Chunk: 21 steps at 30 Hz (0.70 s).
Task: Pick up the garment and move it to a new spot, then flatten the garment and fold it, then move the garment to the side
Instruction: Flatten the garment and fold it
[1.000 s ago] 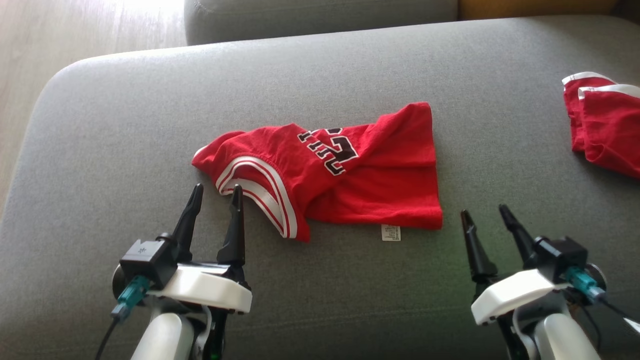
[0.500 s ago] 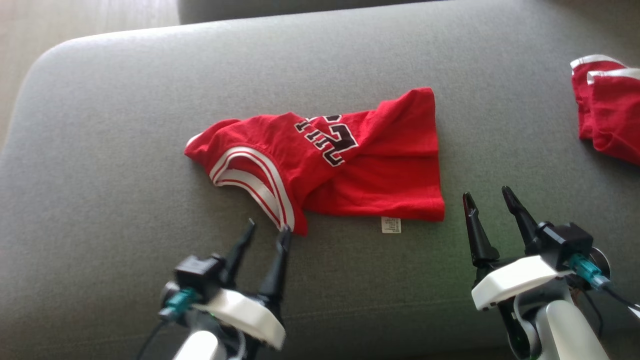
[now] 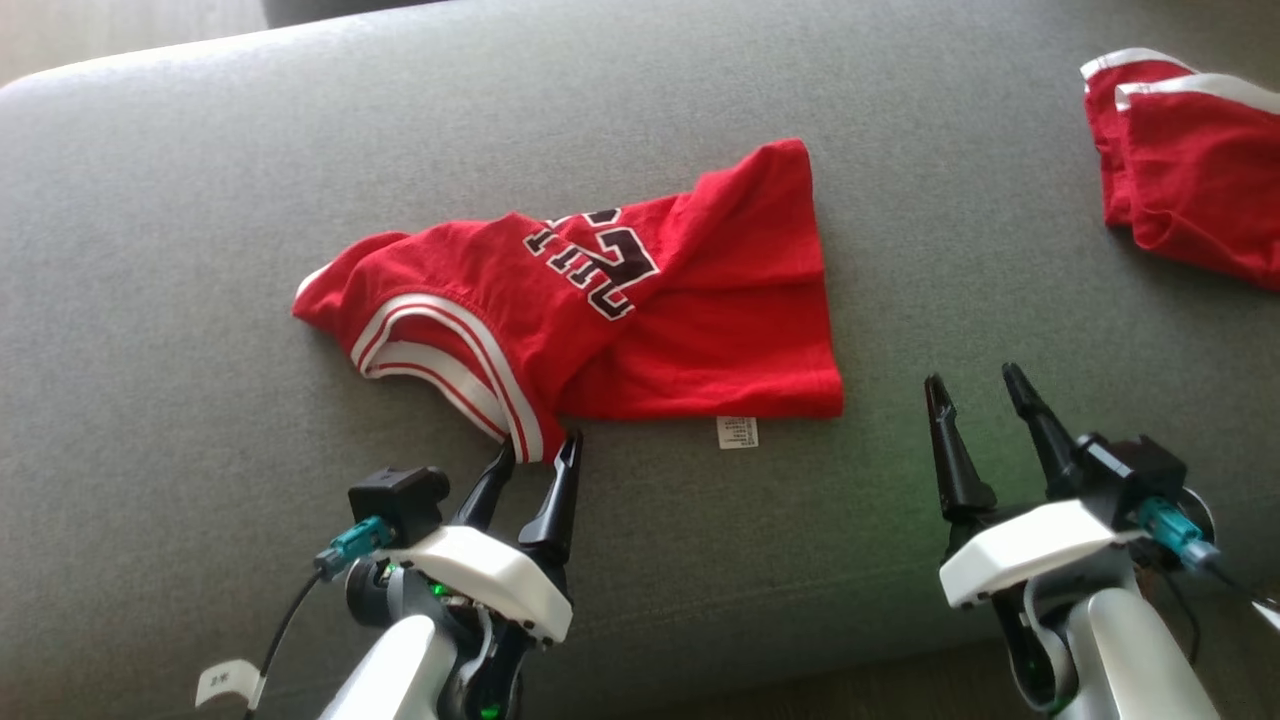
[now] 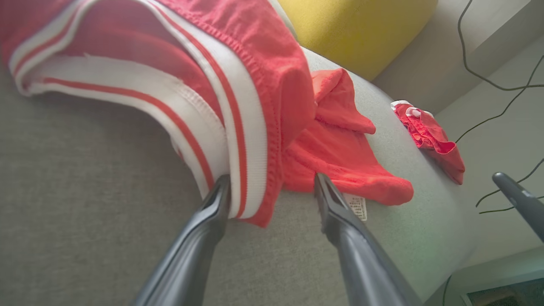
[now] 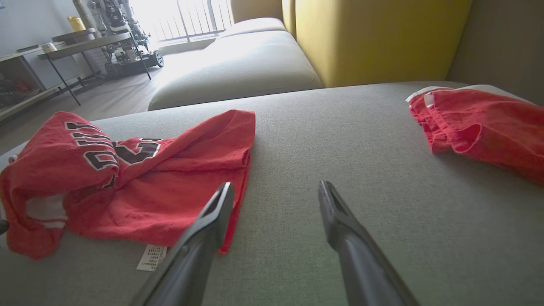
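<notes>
1. The jersey (image 3: 640,330) lies crumpled mid-sofa (image 3: 200,200); folds hide part of its black print.
2. My left hand (image 3: 538,445) is released, fingers astride the jersey's striped near corner, one touching the trim.
3. My right hand (image 3: 973,377) is released, empty, near the jersey's right hem.
4. A second red garment (image 3: 1190,180) is cut off at the right edge.

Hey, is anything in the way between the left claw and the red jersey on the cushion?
Nothing visible stands between them. The left claw is open and already straddles the near corner of the red jersey, at its striped white edge. Under that corner there is just bare grey cushion.
</notes>
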Available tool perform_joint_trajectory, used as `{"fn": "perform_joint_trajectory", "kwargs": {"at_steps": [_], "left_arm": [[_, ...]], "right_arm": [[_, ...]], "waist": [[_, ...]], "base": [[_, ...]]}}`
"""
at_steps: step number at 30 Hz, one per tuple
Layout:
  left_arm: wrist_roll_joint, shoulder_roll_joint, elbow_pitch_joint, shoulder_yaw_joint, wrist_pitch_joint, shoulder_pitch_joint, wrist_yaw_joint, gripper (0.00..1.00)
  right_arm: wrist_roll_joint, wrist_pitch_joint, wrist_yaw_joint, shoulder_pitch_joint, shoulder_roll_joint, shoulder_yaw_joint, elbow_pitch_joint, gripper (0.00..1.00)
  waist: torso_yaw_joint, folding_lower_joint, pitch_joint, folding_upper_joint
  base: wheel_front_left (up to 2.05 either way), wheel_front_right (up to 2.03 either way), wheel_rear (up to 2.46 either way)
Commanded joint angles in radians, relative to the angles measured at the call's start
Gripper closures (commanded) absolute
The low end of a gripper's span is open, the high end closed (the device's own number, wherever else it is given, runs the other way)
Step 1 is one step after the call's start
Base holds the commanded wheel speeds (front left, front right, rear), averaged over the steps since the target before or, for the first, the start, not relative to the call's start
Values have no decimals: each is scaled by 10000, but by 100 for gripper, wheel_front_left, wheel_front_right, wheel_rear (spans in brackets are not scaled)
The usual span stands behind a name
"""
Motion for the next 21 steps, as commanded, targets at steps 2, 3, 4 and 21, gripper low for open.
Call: {"fn": "perform_joint_trajectory", "kwargs": {"at_steps": [2,3,4,21], "left_arm": [[-170,26,4,225,-144,-473,125,0],[-294,26,116,271,-161,-540,222,0],[-395,26,228,302,-176,-616,297,0],[1460,722,-634,1728,-259,-974,1016,100]], "right_arm": [[45,-168,-2,-460,42,242,-235,0],[55,-183,-2,-482,42,261,-217,0],[69,-199,-2,-503,42,286,-201,0],[220,-446,-2,-546,43,316,128,0]], "waist": [[-147,0,88,-1],[-189,0,115,-1],[-233,0,138,-1],[55,0,-227,-1]], "base": [[0,0,0],[0,0,0],[0,0,0],[0,0,0]]}}
